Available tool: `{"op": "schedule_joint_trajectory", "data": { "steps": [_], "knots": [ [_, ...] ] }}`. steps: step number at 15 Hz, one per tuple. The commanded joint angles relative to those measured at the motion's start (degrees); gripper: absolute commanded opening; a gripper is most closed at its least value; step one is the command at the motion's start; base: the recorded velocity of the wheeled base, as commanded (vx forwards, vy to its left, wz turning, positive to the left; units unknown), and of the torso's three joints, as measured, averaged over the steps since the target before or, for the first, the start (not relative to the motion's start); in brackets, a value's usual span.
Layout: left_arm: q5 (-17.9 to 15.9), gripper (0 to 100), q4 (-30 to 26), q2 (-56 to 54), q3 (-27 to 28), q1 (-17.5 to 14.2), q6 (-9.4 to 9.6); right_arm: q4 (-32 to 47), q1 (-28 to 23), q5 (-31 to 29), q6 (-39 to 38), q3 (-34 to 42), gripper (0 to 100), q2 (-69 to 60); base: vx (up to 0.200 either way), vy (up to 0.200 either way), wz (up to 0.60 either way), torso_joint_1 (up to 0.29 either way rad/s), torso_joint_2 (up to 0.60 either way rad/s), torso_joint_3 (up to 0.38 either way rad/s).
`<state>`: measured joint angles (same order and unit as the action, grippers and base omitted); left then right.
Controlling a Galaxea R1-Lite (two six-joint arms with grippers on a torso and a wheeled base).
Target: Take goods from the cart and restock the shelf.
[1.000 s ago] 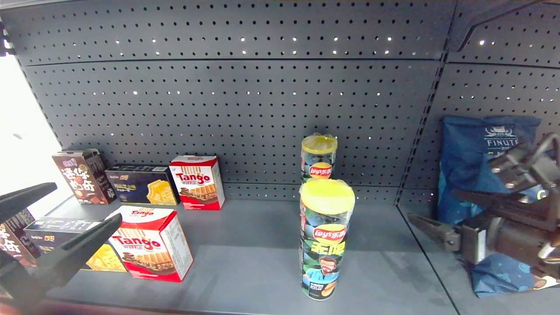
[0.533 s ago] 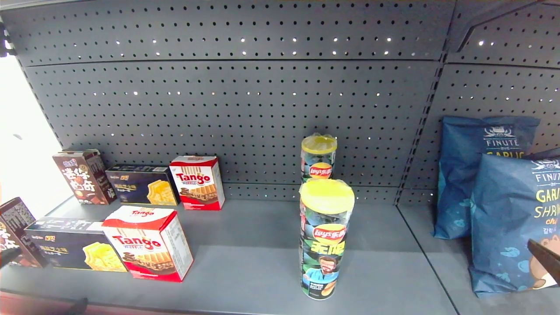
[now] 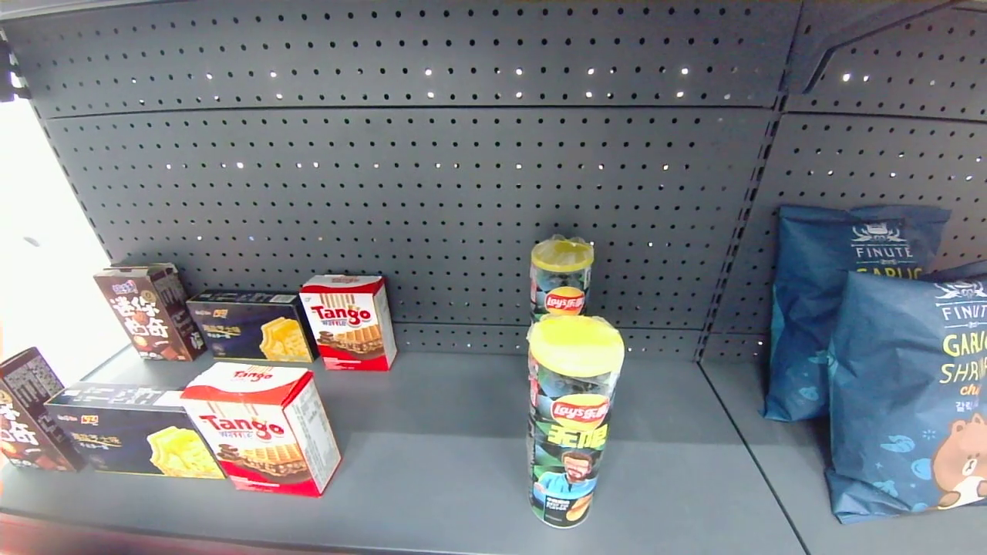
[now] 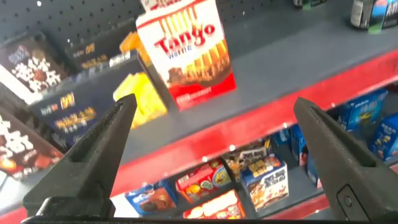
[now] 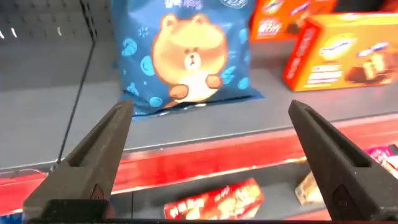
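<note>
The grey shelf (image 3: 447,462) carries two red wafer boxes (image 3: 262,428), two yellow-lidded chip cans (image 3: 575,420), dark blue and brown snack boxes at the left, and two blue snack bags (image 3: 910,393) at the right. My left gripper (image 4: 214,102) is open and empty, held off the shelf's front edge and facing the front wafer box (image 4: 186,53). My right gripper (image 5: 210,104) is also open and empty, in front of the red shelf lip, facing the blue bag with a bear print (image 5: 186,56).
A red price strip (image 4: 205,149) runs along the shelf front, with a lower shelf of small boxed goods (image 4: 249,180) beneath. Orange boxes (image 5: 348,50) stand to one side of the bear bag. A perforated back panel (image 3: 432,193) closes the rear. Bare shelf lies between the wafer boxes and cans.
Both arms have drawn back out of the head view: the right gripper left its place before the blue bags, and the left one left the low left corner. The goods stayed put.
</note>
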<state>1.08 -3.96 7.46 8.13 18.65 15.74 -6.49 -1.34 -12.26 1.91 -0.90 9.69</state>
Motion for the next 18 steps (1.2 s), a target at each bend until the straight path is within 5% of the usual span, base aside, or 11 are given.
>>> {"op": "schedule_joint_trajectory", "data": {
  "steps": [1, 4, 6, 10, 18],
  "knots": [
    [0.1, 100, -0.9, -4.7, -0.4, 0.0, -0.01, 3.1, 0.5, 7.3, 0.6, 0.8, 100, -5.5, 0.000, 0.000, 0.00, 0.000, 0.00, 0.000],
    [-0.2, 100, -5.8, -7.5, -0.7, 0.0, 0.08, 3.0, 3.5, 10.8, 0.9, 0.9, 100, -6.2, 0.000, 0.000, 0.00, 0.000, 0.00, 0.000],
    [-0.3, 100, -6.0, -7.5, -0.7, 0.2, 0.08, 4.4, 3.1, 18.7, 1.9, 0.9, 100, -6.4, 0.000, 0.000, 0.00, 0.000, 0.00, 0.000],
    [-0.6, 100, -5.9, -7.5, -1.7, 0.2, -0.01, 6.3, 1.3, 11.1, -4.7, 0.9, 100, -9.6, 0.000, 0.000, 0.00, 0.000, 0.00, 0.000],
    [0.3, 100, -5.5, -7.5, -1.7, 0.1, -0.80, 6.4, 1.3, 11.6, -3.1, 0.9, 100, -9.7, 0.000, 0.000, 0.00, 0.000, 0.00, 0.000]
  ]
}}
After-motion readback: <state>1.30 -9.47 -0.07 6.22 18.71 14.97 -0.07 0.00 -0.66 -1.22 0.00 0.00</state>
